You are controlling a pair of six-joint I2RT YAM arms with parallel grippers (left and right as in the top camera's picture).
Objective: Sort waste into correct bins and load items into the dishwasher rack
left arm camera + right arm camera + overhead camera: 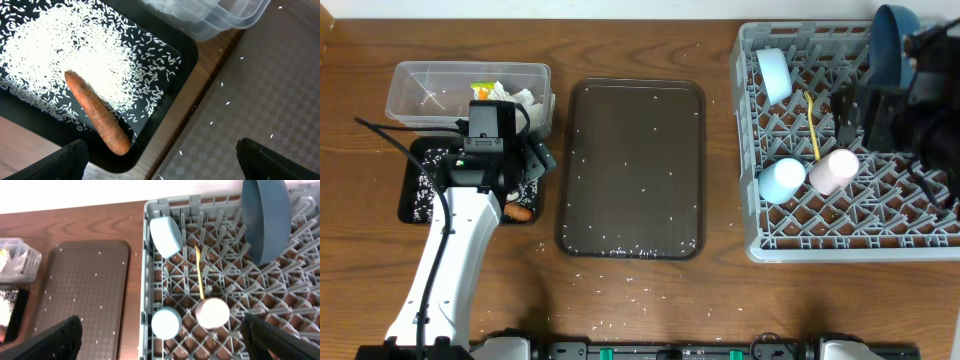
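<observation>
My left gripper (532,160) (160,167) is open and empty above the right edge of the black tray (412,205) (170,85). The tray holds white rice (75,55) and the orange-brown carrot (520,212) (97,115). The clear tub (420,90) (225,17) holds white tissues (520,98) and the yellow-green wrapper (483,92). My right gripper (850,115) (162,340) is open and empty over the grey rack (920,235) (150,280). The rack holds the dark blue dish (890,45) (265,220), pale bowl (773,75) (166,236), yellow spoon (813,125) (200,275), pink cup (834,171) (212,312) and blue cup (782,180) (165,322).
A dark brown serving tray (632,170) (85,290) dotted with rice grains lies between the bins and the rack. Loose rice grains (620,290) lie on the wooden table in front of it.
</observation>
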